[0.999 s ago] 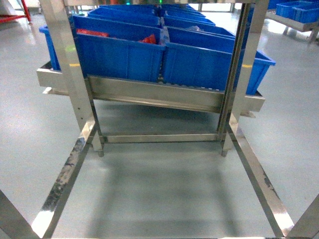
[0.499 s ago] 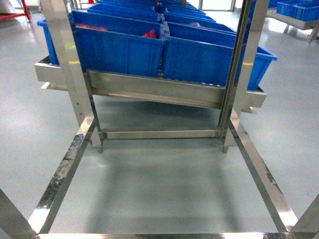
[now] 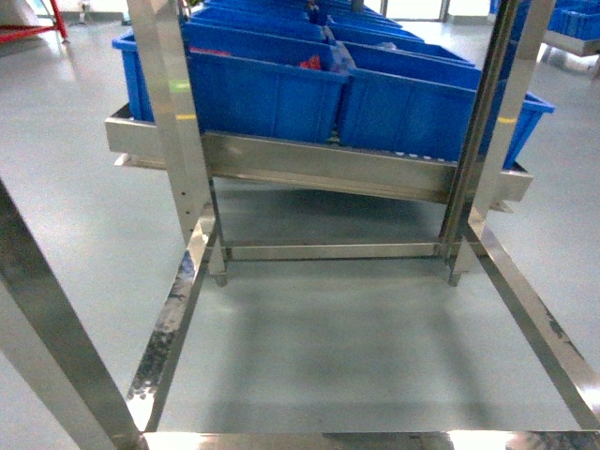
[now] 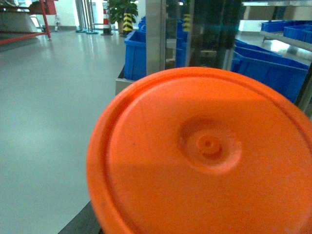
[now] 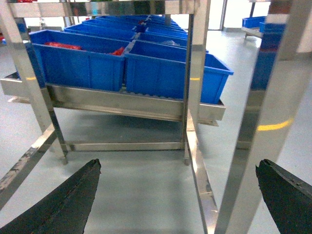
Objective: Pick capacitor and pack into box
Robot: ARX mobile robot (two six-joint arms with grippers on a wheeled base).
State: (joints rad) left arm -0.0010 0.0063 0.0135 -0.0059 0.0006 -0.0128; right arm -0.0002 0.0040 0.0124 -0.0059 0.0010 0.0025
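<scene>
- Right tool (image 5: 178,195) gapes wide, empty, facing the blue bins (image 5: 126,63) ahead.
- Left tool's state cannot be told: an orange disc (image 4: 204,156) fills its view.
- No capacitor or box visible.

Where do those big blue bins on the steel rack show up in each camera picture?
Head: blue bins across the top, on the rack's shelf.
Left wrist: at top centre and right, behind an orange disc.
Right wrist: upper left to centre.
Shared landmark: the rack's steel upright post.
</scene>
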